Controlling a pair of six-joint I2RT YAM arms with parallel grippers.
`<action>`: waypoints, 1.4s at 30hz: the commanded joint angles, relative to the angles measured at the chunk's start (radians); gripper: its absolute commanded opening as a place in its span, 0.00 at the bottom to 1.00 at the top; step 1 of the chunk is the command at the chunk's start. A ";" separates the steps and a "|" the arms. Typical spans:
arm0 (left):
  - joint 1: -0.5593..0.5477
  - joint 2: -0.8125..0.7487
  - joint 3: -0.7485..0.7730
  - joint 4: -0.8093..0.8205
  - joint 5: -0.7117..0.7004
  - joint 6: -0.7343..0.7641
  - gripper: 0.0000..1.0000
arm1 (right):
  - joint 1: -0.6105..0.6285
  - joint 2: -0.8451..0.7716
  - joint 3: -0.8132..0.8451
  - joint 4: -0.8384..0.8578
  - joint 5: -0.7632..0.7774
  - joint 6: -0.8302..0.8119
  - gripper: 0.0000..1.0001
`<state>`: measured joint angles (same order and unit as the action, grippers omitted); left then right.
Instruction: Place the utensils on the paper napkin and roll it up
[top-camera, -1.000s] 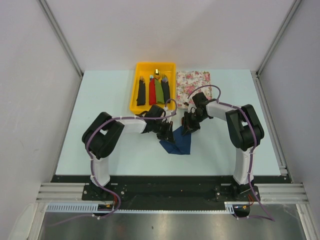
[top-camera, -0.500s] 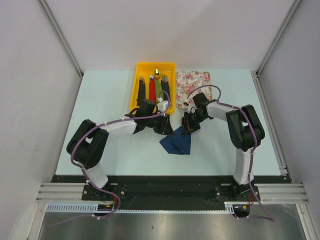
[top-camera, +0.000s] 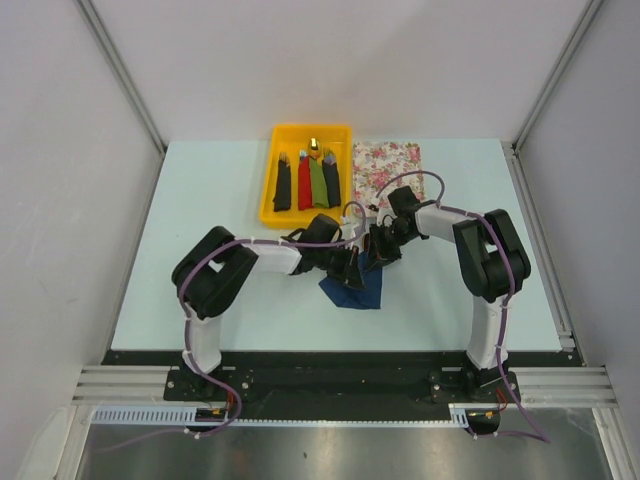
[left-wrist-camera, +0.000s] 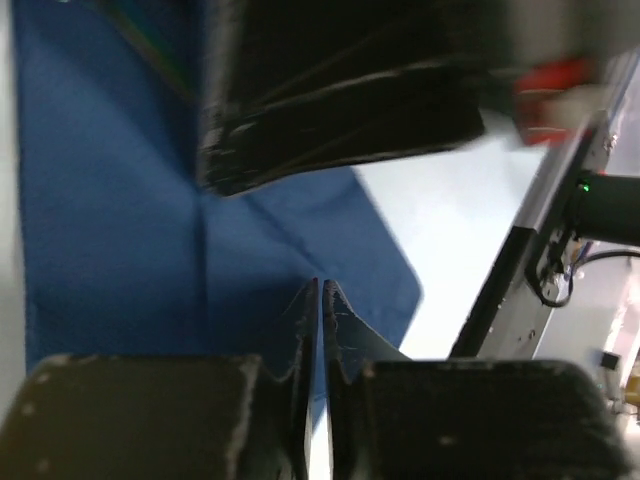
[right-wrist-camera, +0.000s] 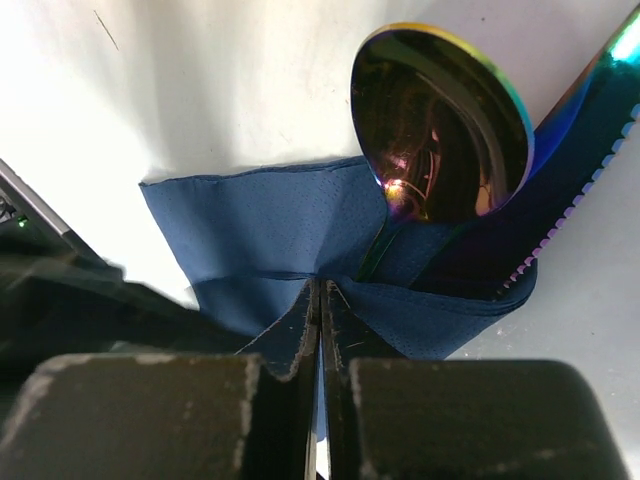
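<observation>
Right end effector (right-wrist-camera: 320, 292) is pinched shut on the paper napkin (right-wrist-camera: 250, 225), with the spoon (right-wrist-camera: 440, 120) and knife (right-wrist-camera: 592, 125) poking out at upper right. Left end effector (left-wrist-camera: 321, 295) is closed too, tips over the same paper napkin, mid-frame on the bench (top-camera: 200, 190).

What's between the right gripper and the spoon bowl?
Only napkin: the right gripper pinches a fold of it, and the blue paper wraps the neck of the spoon below the bowl. Seen in the right wrist view.
</observation>
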<state>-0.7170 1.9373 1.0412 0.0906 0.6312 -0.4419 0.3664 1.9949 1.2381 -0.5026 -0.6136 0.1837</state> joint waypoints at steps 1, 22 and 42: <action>0.004 0.058 0.010 0.046 0.016 -0.070 0.06 | -0.011 0.001 -0.019 0.018 0.049 -0.004 0.04; 0.024 0.097 -0.017 0.026 -0.021 -0.116 0.00 | -0.011 -0.096 0.008 -0.011 0.049 0.111 0.15; 0.024 -0.052 -0.032 0.110 -0.004 -0.073 0.17 | 0.028 0.019 -0.058 -0.004 0.189 0.013 0.03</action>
<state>-0.6926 1.9572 1.0042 0.1532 0.6498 -0.5507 0.3843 1.9701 1.2232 -0.4980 -0.5316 0.2565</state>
